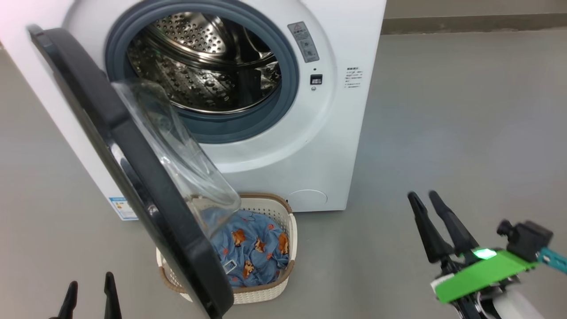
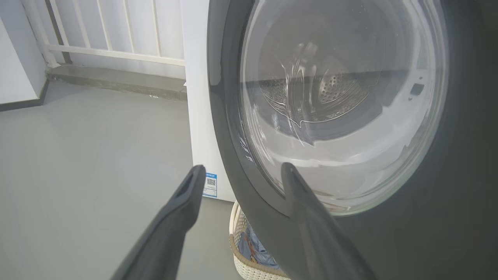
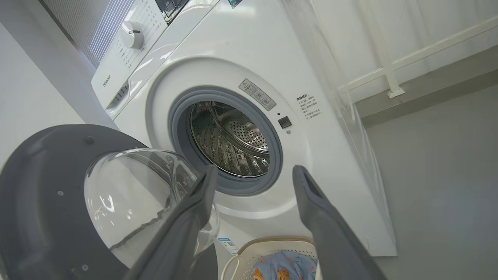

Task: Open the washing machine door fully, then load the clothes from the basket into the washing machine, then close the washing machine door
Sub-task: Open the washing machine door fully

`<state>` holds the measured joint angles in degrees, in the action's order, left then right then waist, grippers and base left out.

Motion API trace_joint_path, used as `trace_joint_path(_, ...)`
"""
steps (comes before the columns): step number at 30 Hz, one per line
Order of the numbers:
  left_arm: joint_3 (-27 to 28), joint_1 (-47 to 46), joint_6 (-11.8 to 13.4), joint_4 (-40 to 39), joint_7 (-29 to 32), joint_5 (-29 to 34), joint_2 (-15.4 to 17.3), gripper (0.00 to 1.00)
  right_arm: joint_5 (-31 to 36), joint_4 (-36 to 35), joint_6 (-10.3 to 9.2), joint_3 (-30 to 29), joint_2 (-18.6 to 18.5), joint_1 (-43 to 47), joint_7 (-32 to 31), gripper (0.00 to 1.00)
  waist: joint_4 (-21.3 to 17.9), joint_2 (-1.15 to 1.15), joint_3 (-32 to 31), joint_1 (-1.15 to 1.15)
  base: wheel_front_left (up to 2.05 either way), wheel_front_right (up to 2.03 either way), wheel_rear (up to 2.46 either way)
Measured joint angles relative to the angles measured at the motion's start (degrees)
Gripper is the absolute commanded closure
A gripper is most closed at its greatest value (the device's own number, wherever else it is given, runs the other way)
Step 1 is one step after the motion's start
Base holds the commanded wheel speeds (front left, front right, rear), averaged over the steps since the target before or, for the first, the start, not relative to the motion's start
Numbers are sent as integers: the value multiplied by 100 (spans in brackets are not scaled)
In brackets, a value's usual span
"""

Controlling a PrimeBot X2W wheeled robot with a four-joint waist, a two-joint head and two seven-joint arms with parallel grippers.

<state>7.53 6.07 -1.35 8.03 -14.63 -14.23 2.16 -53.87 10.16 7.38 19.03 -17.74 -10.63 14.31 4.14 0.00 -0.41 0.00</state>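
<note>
The round black-rimmed glass door [image 1: 146, 177] stands half-open over the cream perforated basket [image 1: 266, 294] of blue printed clothes [image 1: 257, 248], blocking them, so left gripper [image 1: 91, 280] and right gripper [image 1: 421, 194] hover empty, fingers spread.

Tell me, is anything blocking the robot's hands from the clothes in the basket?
Yes. The open washing machine door stands between the left gripper and the clothes, its glass bulge overhanging the basket. The right gripper's path looks clear.
</note>
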Motion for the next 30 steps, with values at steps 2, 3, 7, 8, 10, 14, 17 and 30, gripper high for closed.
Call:
trace_joint_path(2,27,7,-2,7,0,0,0,0,441,-38,0,-316,105,269,0,0,-42,0,-26,0,0,0,0)
trace_joint_path(3,31,13,-2,10,0,0,0,0,647,-57,0,-494,178,387,0,0,-58,0,-37,0,0,0,0)
trace_joint_path(7,36,27,-2,34,0,0,0,0,1526,-174,0,-1140,475,788,0,0,-94,0,-76,0,0,0,0)
trace_joint_path(8,38,49,-2,33,0,-1,1,0,1752,-207,0,-1259,555,883,0,0,-107,0,-81,0,0,0,0)
trace_joint_path(10,45,126,-2,35,0,-1,-1,0,2071,-274,0,-1494,734,1043,0,0,-145,0,-88,0,0,0,0)
trace_joint_path(14,82,223,-43,58,0,-1,0,0,2820,-342,1,-1825,848,1242,1,0,-230,0,-128,0,0,0,0)
trace_joint_path(17,123,230,-44,62,0,-1,0,0,3356,-370,1,-2000,860,1347,1,0,-278,0,-175,0,0,0,0)
trace_joint_path(30,230,459,-96,70,0,-1,1,0,4301,-65,1,-2448,948,1566,0,0,-329,0,-279,0,0,0,0)
